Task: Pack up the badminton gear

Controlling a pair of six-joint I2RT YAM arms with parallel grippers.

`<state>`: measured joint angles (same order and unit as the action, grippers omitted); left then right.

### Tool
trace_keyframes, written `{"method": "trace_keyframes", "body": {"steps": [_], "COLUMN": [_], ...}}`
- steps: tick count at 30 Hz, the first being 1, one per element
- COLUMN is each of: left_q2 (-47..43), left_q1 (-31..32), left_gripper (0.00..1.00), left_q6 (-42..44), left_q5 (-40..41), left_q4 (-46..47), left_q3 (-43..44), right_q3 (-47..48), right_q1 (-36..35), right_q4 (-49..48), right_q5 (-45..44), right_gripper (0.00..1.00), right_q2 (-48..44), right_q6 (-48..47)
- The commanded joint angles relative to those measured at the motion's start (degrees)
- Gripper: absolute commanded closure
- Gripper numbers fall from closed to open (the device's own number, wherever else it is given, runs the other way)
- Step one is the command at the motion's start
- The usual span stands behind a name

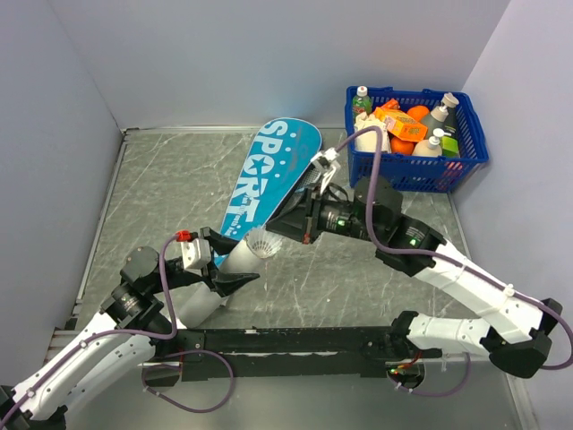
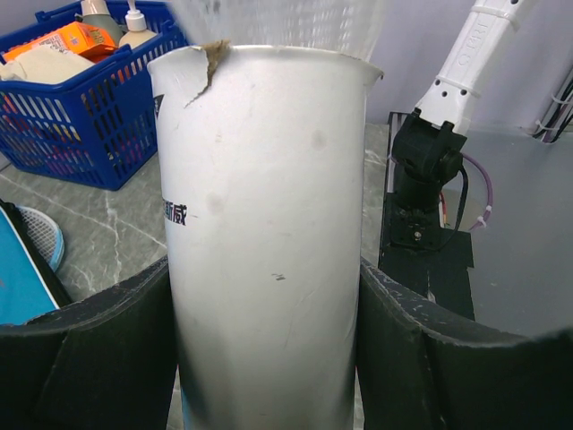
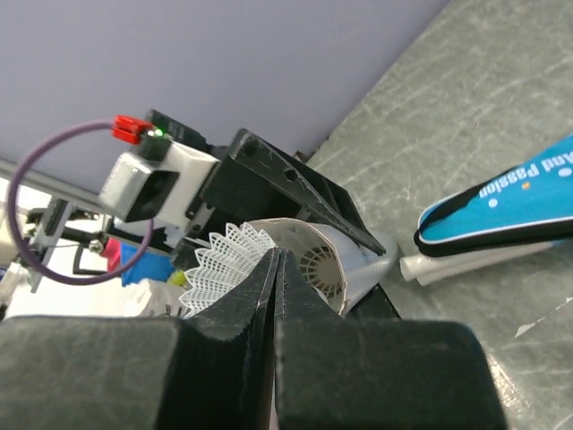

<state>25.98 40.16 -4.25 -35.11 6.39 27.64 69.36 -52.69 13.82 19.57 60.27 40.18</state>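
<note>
A: Your left gripper (image 2: 269,305) is clamped on the white tube (image 2: 269,206). One black finger (image 2: 89,349) presses on each side, low on the tube's body. The tube's torn open rim points away from the wrist camera.

B: From above, that tube runs diagonally over the table (image 1: 161,179). Its mouth is aimed at the narrow end of the blue SPORT bag (image 1: 269,175) and sits just beside it. There's a shuttlecock (image 1: 260,242) in the mouth, white mesh skirt sticking out.

A: Your right gripper (image 3: 277,260) reaches in from the basket side with its fingers pressed together, tips right at that skirt.

B: Is it pinching the skirt or only touching it? In the wrist view the tips cover the spot, so I can't tell.

A: Same here. The bag itself lies flat mid-table with its wide end toward the back wall. A white handle (image 3: 430,266) pokes out of the narrow end.

B: The blue basket (image 1: 412,170) is in the far right corner, full of bottles and packets. It's well apart from your left gripper and nearer your right arm.
</note>
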Motion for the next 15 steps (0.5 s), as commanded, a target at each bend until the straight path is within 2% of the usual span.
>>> {"method": "trace_keyframes", "body": {"steps": [1, 15], "left_q2": [-0.31, -0.14], "left_q1": [0.09, 0.09], "left_gripper": [0.99, 0.99], "left_q6": [-0.85, -0.58], "left_q5": [-0.22, -0.39], "left_q4": [3.36, 3.36], "left_q3": [0.4, 0.4], "right_q3": [2.7, 27.48], "right_q1": [-3.65, -11.29], "right_q4": [1.9, 33.71], "right_q5": [-2.43, -3.4], "right_gripper": [1.0, 1.0], "right_q2": [2.21, 24.01], "right_q6": [-2.82, -16.27]}}
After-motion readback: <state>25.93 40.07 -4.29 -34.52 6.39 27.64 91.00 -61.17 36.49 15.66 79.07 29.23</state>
